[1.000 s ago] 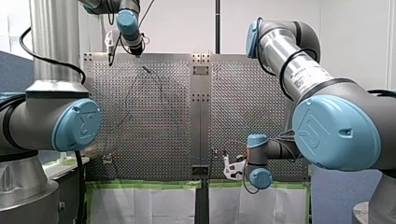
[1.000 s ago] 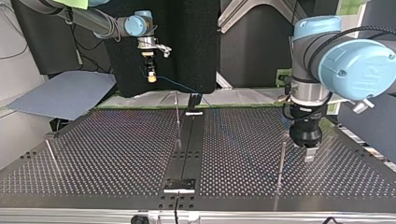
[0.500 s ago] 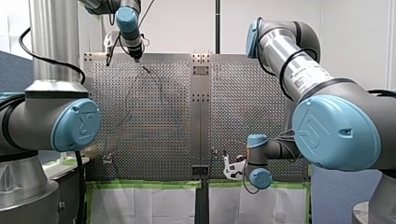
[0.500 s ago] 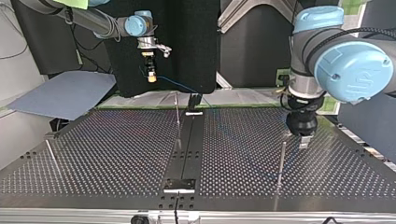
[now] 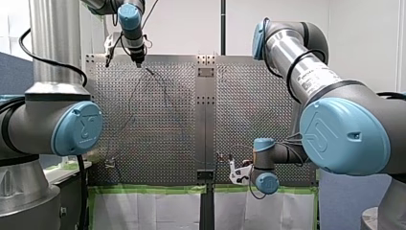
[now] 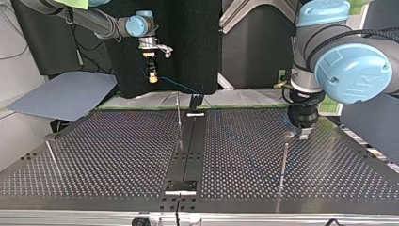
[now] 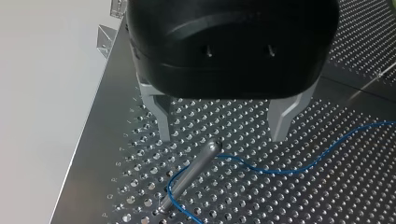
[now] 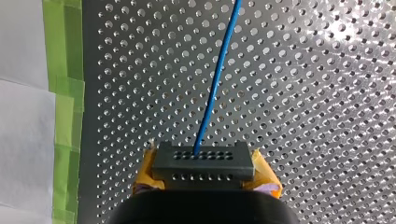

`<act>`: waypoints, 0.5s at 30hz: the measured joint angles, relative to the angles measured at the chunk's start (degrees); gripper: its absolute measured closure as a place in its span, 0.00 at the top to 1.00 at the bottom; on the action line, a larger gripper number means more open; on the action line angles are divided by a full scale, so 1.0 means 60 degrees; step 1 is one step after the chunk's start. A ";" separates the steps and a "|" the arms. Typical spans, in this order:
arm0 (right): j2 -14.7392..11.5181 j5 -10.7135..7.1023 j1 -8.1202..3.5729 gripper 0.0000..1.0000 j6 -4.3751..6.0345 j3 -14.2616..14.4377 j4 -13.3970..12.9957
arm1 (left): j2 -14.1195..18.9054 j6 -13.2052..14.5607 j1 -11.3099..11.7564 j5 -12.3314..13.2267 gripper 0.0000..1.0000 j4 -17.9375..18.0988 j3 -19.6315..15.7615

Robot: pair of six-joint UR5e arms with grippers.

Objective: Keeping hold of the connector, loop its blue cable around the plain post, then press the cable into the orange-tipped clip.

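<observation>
Right gripper [image 6: 151, 76] pinching the connector [image 8: 204, 163], left gripper [image 7: 222, 135] spread near the plain post [image 7: 191, 173], we should keep the blue cable [image 7: 280, 170] taut around it.

My left jaws gape empty over the plain silver metal post [image 7: 191, 175]; a thin blue cable [image 7: 280, 169] curls round it.

Blue cable [image 8: 215, 84], grey connector [image 8: 203, 161], perforated table [image 8: 303, 93]

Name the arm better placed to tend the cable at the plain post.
Left. My left end effector hangs open above the plain post, where the blue cable bends round its base. My right end effector is shut on the connector and must keep it.
</observation>
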 joint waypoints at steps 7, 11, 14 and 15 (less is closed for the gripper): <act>0.0000 0.0000 -0.0007 0.00 -0.0020 0.0000 0.0000 | 0.0000 -0.0013 -0.0012 -0.0164 0.98 -0.0017 0.0000; 0.0000 0.0000 -0.0011 0.00 -0.0024 0.0000 0.0002 | 0.0000 -0.0023 -0.0026 -0.0223 0.98 -0.0027 -0.0002; 0.0000 0.0000 -0.0012 0.00 -0.0026 0.0000 0.0001 | 0.0000 -0.0025 -0.0028 -0.0277 0.98 -0.0035 -0.0003; 0.0000 0.0000 -0.0013 0.00 -0.0026 0.0000 0.0001 | 0.0000 -0.0025 -0.0028 -0.0290 0.98 -0.0037 -0.0003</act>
